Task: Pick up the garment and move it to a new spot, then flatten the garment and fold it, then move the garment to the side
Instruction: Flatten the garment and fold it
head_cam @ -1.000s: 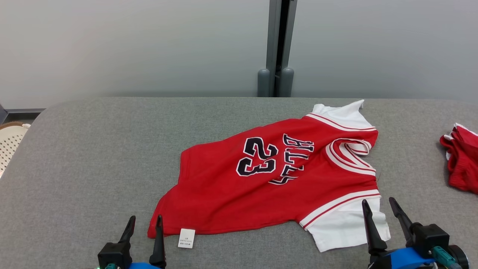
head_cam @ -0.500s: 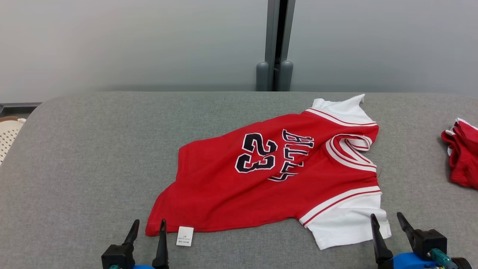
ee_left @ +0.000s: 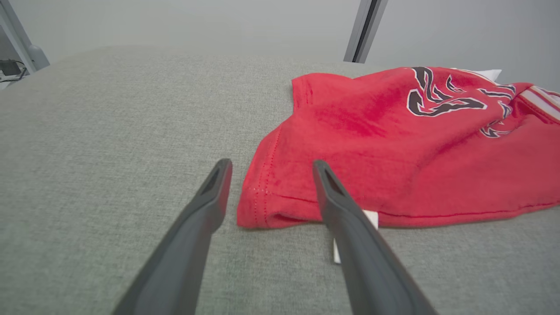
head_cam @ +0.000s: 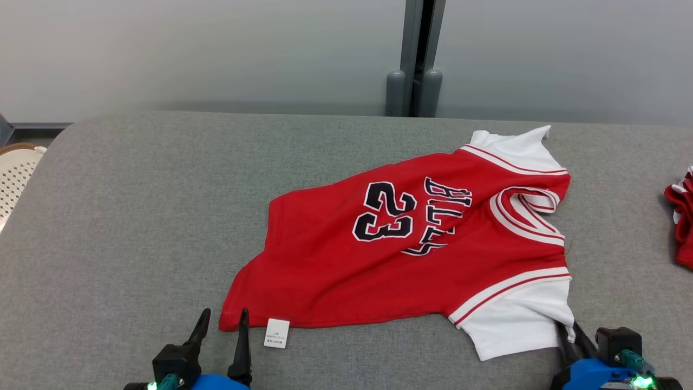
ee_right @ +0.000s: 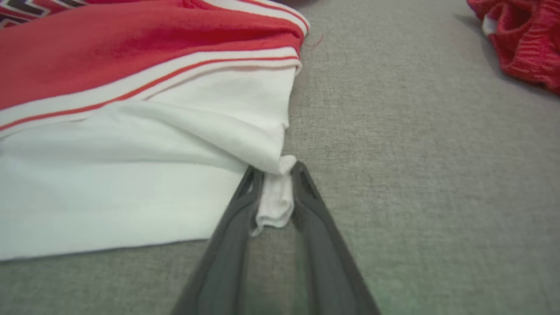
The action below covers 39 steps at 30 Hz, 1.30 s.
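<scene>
The garment [head_cam: 400, 260] is a red jersey with "23" and white sleeves, lying crumpled on the grey padded table [head_cam: 135, 206]. In the right wrist view my right gripper [ee_right: 276, 168] is shut on the near white sleeve's corner [ee_right: 273, 201], which bunches between the fingers. In the head view that gripper [head_cam: 568, 327] sits at the sleeve's near right edge. My left gripper [head_cam: 225, 312] is open at the jersey's near left hem corner. In the left wrist view its fingers [ee_left: 271, 162] straddle that red corner [ee_left: 262, 205]. A white care label [head_cam: 276, 332] lies beside the right finger.
Another red garment [head_cam: 683, 222] lies bunched at the table's right edge, also in the right wrist view's top right [ee_right: 520, 39]. A white perforated basket [head_cam: 13, 173] stands off the table's left side. A grey post [head_cam: 414, 92] rises behind the table.
The right gripper's fingers have closed from wide apart onto the white sleeve corner. The left gripper stays open near the hem. The camera has shifted, moving the whole scene slightly.
</scene>
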### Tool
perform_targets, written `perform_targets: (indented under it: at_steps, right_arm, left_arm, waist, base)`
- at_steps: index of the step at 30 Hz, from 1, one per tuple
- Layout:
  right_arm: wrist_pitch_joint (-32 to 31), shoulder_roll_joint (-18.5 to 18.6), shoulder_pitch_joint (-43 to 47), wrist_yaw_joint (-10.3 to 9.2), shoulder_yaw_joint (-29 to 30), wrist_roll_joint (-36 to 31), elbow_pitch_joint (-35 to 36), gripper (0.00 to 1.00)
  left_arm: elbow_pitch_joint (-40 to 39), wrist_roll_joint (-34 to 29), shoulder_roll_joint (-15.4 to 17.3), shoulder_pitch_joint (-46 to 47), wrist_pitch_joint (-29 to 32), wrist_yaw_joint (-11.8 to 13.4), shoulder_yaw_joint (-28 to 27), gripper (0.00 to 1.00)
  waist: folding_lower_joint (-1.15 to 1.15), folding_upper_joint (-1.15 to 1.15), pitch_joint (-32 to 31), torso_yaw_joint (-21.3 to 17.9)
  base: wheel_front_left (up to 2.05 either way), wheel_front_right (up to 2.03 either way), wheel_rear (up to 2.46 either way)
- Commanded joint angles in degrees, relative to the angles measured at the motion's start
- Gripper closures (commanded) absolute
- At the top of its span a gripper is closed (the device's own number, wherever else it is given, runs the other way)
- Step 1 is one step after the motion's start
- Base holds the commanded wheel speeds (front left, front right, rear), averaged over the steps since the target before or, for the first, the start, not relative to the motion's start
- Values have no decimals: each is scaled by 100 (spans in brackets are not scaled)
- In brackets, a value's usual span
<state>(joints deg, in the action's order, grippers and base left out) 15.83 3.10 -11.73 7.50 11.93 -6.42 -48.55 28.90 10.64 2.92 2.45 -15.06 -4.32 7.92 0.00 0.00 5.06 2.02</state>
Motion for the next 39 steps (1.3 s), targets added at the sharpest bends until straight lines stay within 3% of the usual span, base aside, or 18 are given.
perform_targets:
  at_steps: [1,11,27,28,29,30,33,39]
  right_arm:
    - [-125,-32,136,-2,-9,80,-172,100]
    - [-91,-4,852,-6,537,104,921,100]
    - [-76,-10,953,-2,440,342,1224,100]
    - [-76,-10,953,-2,429,358,1245,100]
    - [-76,-10,949,-1,420,367,1276,100]
    - [-75,-10,946,-1,416,366,1311,100]
    - [-69,-8,884,-2,380,547,1546,100]
    - [-61,-4,511,-2,142,1801,2780,100]
  left_arm:
    - [-5,41,-1,60,-16,24,-31,0]
    - [179,318,-2,-18,-16,-106,88,0]
    - [595,603,0,73,-16,-303,516,0]
    - [604,563,-1,104,-16,-306,531,12]
    - [597,549,-1,139,-16,-309,536,68]
    - [522,547,-1,186,-16,-312,528,100]
    - [280,527,-1,200,-16,-322,488,100]
    - [-364,631,40,471,-16,-333,554,100]
  waist:
    - [0,0,14,-7]
    - [0,0,26,-130]
    - [0,0,105,-180]
    - [0,0,112,-171]
    - [0,0,123,-165]
    - [0,0,133,-161]
    - [0,0,148,-168]
    - [0,0,67,-212]
  base:
    - [0,0,0]
    - [0,0,0]
    - [0,0,0]
    - [0,0,0]
    - [0,0,0]
    - [0,0,0]
    - [0,0,0]
    - [0,0,0]
